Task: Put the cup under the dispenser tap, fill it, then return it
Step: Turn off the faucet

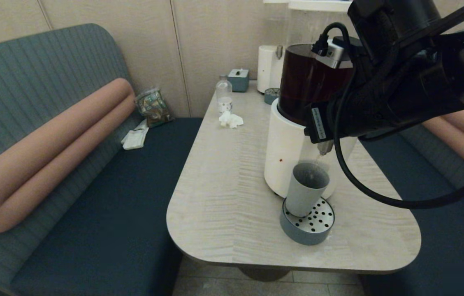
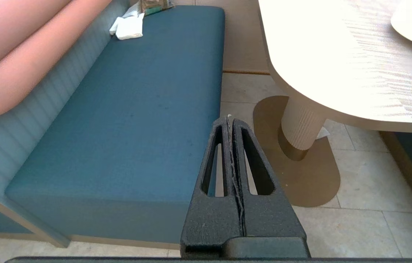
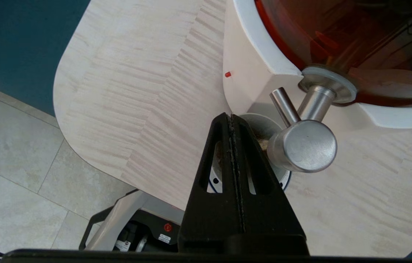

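Observation:
The grey-blue cup stands upright on the round perforated drip tray, right below the steel dispenser tap of the white-based dispenser with dark brown liquid. In the right wrist view my right gripper is shut and empty. It hangs above the cup, just beside the dispenser tap. A patch of brownish liquid shows inside the cup. My left gripper is shut, held above table height in front of the near ends of the bench and the table.
At the table's far end stand a smaller white dispenser, a clear bottle, a crumpled tissue and a tissue box. Blue benches flank the table. My right arm covers the dispenser's right side.

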`<state>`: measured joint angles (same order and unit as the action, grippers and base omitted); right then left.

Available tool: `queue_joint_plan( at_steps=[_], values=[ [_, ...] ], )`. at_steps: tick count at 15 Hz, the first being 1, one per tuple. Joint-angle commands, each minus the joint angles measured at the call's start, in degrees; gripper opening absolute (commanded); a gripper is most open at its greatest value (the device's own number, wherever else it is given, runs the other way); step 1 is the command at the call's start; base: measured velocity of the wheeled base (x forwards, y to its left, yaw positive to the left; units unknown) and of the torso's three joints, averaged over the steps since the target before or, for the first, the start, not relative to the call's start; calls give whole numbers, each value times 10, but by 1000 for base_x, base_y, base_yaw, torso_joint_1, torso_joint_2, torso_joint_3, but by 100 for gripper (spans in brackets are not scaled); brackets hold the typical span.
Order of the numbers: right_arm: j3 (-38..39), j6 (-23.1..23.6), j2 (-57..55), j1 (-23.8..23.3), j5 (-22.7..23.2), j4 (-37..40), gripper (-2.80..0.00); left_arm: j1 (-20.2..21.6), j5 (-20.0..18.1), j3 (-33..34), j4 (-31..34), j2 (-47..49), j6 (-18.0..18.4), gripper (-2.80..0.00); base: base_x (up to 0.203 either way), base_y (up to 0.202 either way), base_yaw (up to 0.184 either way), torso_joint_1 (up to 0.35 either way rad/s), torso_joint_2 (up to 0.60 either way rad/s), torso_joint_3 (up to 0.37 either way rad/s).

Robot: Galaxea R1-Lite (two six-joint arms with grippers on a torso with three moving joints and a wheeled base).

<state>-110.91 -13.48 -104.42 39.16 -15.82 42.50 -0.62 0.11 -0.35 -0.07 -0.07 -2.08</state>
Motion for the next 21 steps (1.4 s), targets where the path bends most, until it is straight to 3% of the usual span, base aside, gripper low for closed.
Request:
queue_joint_plan(
  at_steps=[1, 11, 21],
  values=[
    [0, -1, -4, 0, -1, 2, -280, 0, 1, 0, 0, 0, 0, -280, 0, 0, 0, 0, 0, 0],
    [2, 28, -22, -1, -41, -45, -280, 0, 1, 0, 0, 0, 0, -280, 0, 0, 0, 0, 0, 0],
    [3, 36, -21, -9, -49, -45, -280, 0, 1, 0, 0, 0, 0, -280, 0, 0, 0, 0, 0, 0]
  ],
)
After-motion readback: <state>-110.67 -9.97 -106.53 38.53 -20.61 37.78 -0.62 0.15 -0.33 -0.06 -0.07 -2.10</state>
